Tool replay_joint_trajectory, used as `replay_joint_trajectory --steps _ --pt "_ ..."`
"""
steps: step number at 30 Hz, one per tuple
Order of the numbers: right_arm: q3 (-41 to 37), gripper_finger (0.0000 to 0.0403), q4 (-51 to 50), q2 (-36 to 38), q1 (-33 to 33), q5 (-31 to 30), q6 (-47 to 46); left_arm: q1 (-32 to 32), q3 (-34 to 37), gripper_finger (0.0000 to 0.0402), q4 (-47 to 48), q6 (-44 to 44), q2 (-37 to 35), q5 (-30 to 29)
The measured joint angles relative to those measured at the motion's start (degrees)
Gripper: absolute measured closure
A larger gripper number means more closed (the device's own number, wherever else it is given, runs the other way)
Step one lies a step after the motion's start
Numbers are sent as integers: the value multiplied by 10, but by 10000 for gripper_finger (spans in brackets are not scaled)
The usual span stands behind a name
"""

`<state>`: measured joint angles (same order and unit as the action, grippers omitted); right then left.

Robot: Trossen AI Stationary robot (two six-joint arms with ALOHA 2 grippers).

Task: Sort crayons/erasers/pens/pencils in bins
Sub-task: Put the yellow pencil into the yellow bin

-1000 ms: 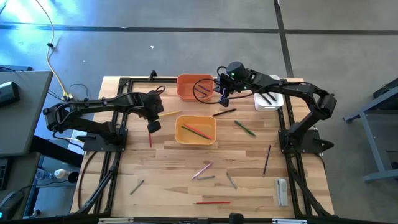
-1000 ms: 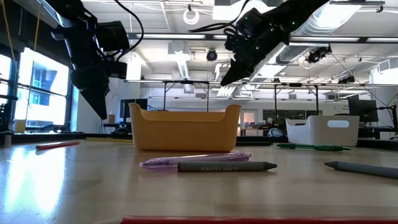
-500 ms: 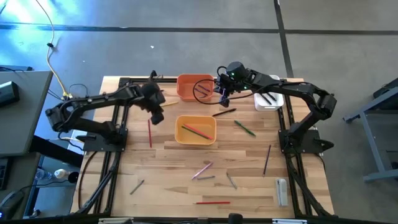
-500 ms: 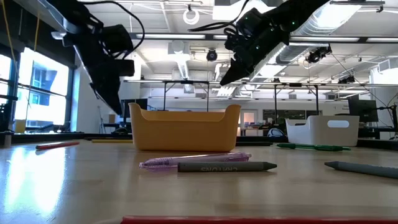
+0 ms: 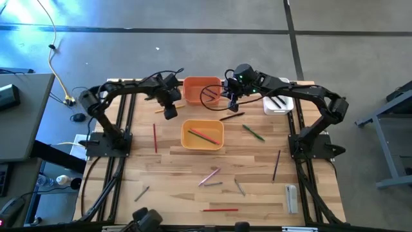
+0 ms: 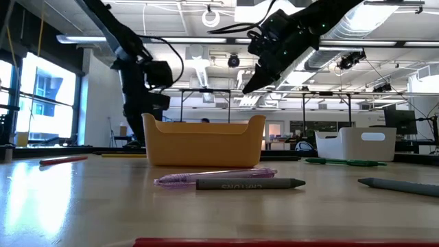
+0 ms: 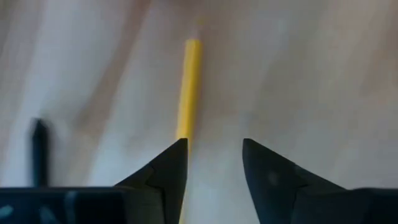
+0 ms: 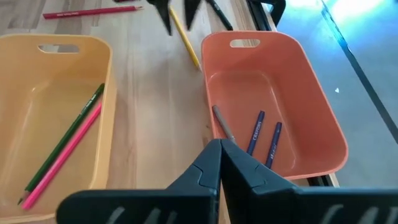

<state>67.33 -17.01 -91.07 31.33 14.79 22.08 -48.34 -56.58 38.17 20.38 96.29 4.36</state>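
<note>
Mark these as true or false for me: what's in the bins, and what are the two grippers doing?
1. The orange bin holds two blue crayons. True.
2. The yellow-orange bin is empty. False: a green pencil and a pink pencil lie in it.
3. The left gripper is open above a yellow pencil. True.
4. The right gripper is wide open. False: it is shut.

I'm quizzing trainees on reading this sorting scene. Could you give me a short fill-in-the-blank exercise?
1. The left hand is open over a ____ pencil.
2. The yellow-orange bin holds a green stick and a ____ one.
3. The right hand is shut above the ____ bin.

Missing words: yellow; pink; orange
</note>
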Motion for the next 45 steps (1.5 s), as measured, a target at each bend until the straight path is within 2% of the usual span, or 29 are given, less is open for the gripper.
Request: replay_joint_trajectory --steps 4,13,17,25,31,35,39,45 --pt "0 403 -5 0 0 9 4 -4 -18 251 1 26 31 -20" --pt "0 403 -10 0 0 24 14 -7 -22 278 -4 46 81 -50" --pt "0 403 -10 0 0 24 14 -4 -22 303 6 53 87 -39" --pt "0 403 -13 0 0 23 14 20 -11 390 15 68 85 -27" --pt "0 403 -31 0 0 23 22 32 -4 395 17 64 71 -18" --pt "0 403 -37 0 0 26 24 27 2 399 37 55 51 32" --pt "-34 403 40 0 0 87 2 29 3 401 36 48 43 89" --pt "-119 403 164 0 0 99 -52 44 2 400 9 43 43 85"
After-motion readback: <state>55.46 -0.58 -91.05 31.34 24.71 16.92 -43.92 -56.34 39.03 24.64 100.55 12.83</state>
